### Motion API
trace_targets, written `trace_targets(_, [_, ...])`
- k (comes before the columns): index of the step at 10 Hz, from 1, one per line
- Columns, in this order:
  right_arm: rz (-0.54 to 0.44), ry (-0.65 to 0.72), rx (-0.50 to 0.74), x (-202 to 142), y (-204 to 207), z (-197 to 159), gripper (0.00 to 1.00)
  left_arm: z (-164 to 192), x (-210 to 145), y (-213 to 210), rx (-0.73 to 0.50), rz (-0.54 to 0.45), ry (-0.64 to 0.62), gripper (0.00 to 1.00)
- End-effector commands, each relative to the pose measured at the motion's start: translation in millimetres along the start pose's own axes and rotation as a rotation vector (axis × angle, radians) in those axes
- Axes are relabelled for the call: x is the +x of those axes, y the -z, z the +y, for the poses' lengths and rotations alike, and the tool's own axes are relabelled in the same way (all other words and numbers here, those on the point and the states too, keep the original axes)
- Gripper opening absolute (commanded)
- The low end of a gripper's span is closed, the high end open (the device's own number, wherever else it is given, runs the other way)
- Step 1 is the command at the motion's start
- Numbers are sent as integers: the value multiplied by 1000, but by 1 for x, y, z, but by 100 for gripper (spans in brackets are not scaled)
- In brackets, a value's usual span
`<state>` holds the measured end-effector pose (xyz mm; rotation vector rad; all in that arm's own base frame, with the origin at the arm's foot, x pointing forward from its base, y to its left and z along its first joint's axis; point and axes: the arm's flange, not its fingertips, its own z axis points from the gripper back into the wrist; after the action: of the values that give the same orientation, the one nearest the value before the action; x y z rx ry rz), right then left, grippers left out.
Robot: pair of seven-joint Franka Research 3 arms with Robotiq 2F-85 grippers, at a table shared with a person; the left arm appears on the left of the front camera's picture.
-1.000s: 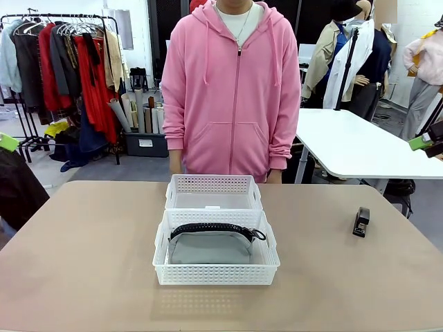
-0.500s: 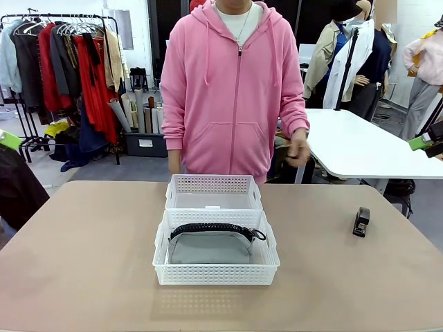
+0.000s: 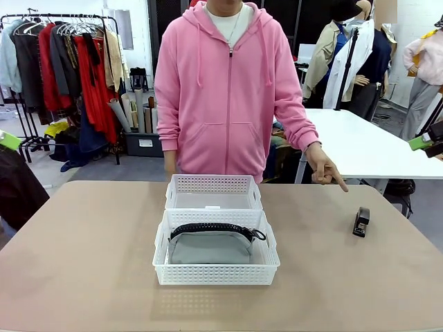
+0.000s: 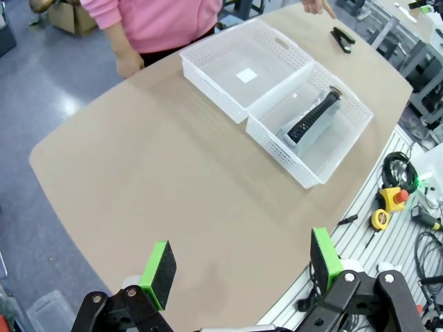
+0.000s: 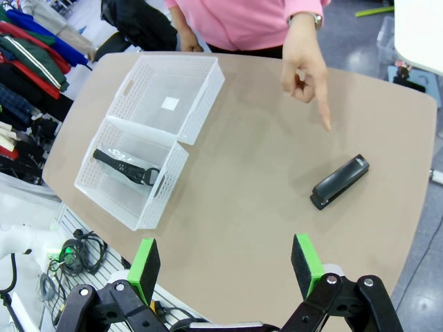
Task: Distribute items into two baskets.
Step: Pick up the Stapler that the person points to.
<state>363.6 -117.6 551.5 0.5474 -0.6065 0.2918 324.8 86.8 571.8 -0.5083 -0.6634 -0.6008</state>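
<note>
Hand (image 3: 324,169) has swung out from the person's side — forefinger now aimed at the stapler (image 3: 361,220), at the table's (image 3: 90,249) right. Pouch (image 3: 210,247) lies unmoved in the near basket (image 3: 216,275); left fingers (image 4: 158,273) and right fingers (image 5: 145,266) stand apart, holding nothing.

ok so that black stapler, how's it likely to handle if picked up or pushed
The stapler looks rigid and narrow, so it probably won't flex in a grip. Resting on its long base on the table, it would likely slide or spin when pushed, not tip.
</note>
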Motion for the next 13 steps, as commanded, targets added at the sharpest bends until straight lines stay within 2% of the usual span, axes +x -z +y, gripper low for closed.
trace_targets(1, [-19,-3,20,2,0,1,100,2,0,1,-21,-15,19,100])
trace_targets(11, [0,0,0,0,0,0,100,2,0,1,-21,-15,19,100])
trace_targets(13, [27,112,-92,14,22,-6,100,2,0,1,-21,-15,19,100])
